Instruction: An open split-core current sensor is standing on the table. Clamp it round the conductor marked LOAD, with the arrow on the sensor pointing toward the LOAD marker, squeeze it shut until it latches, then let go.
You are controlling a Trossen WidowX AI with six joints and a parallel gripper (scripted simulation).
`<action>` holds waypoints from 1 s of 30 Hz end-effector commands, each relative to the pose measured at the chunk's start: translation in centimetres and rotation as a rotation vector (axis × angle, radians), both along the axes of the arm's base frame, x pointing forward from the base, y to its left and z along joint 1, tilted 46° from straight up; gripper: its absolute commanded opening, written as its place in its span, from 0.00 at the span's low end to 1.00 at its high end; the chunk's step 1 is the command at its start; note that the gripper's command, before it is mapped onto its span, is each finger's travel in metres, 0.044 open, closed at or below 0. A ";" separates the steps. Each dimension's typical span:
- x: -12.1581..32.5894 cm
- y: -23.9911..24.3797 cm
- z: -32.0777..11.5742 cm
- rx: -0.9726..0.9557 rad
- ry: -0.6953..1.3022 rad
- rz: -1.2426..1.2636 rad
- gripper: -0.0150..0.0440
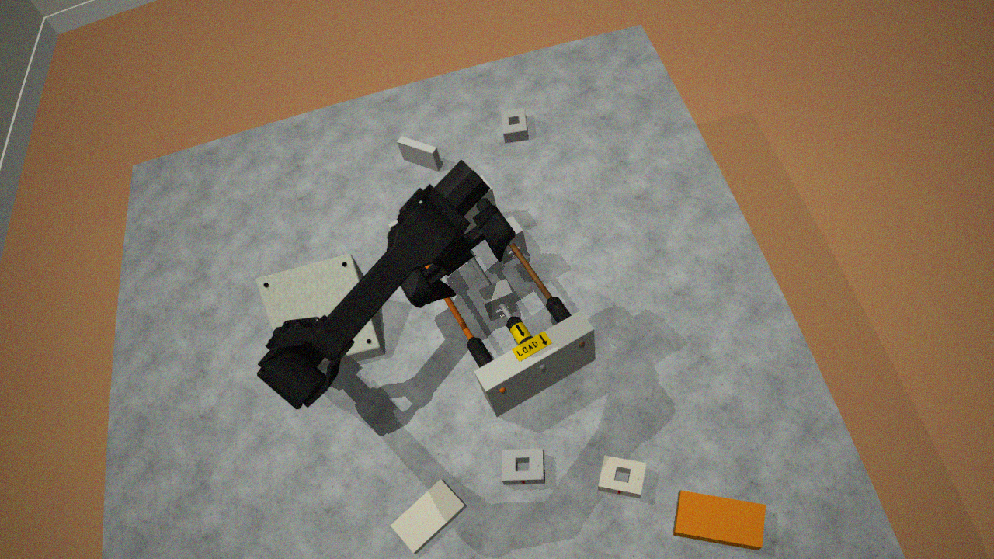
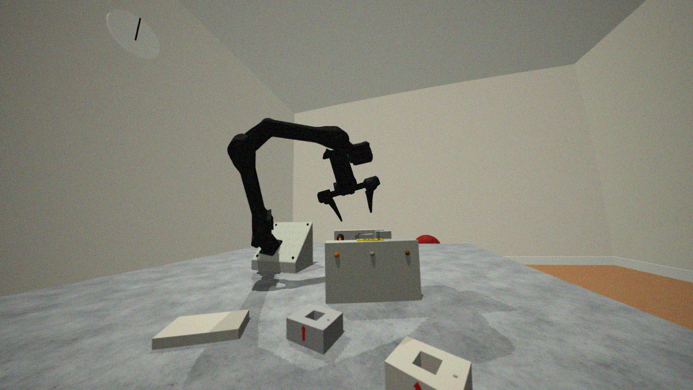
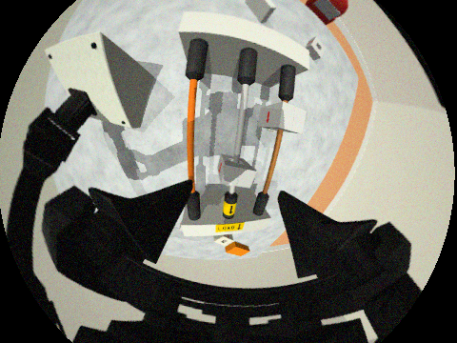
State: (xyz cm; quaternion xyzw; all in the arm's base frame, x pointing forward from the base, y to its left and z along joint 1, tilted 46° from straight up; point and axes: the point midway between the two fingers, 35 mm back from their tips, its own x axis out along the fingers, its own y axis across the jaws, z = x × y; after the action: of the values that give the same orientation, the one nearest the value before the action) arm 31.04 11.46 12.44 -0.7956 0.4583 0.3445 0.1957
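Looks like the closing step, backing off after release. See the gripper [image 1: 476, 274] [image 2: 355, 216] [image 3: 236, 190] with fingers spread wide and nothing between them, above the conductors. Find the sensor [image 1: 502, 297] [image 3: 236, 168] on the grey middle conductor [image 1: 479, 267] [image 3: 243, 114], toward the yellow LOAD marker [image 1: 531, 345] [image 2: 370, 239] [image 3: 229, 227], inward from the near edge of the table [image 1: 695, 243] [image 2: 145, 286]. Cannot tell whether latched, nor read the arrow's direction surely.

To finish well, lift straight up with fingers spread, without brushing the housing or turning the wrist. Check for a closed seam and for the arrow toward LOAD before calling it done. If ajar, come back centred over the housing, press both halves evenly, then open fully before rising.

Mind the edges: the orange conductor [image 1: 457, 316] [image 3: 190, 124] on the side of the table's left edge, the brown conductor [image 1: 531, 271] [image 3: 272, 167] with another sensor [image 1: 516, 227] [image 3: 290, 116] on the side of the right edge. Clear the top of the near end block [image 1: 549, 368] [image 2: 373, 281] [image 3: 200, 231] too. Best room upward; toward the left edge, beware the sloped box [image 1: 305, 292] [image 2: 291, 237] [image 3: 81, 71].
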 end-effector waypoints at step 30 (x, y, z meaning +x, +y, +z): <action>-0.4 -9.1 10.1 1.082 -0.200 -0.536 1.00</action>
State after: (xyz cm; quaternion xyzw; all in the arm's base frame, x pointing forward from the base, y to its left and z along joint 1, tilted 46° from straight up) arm 30.65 2.42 21.89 -0.4859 0.3968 0.3901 0.6740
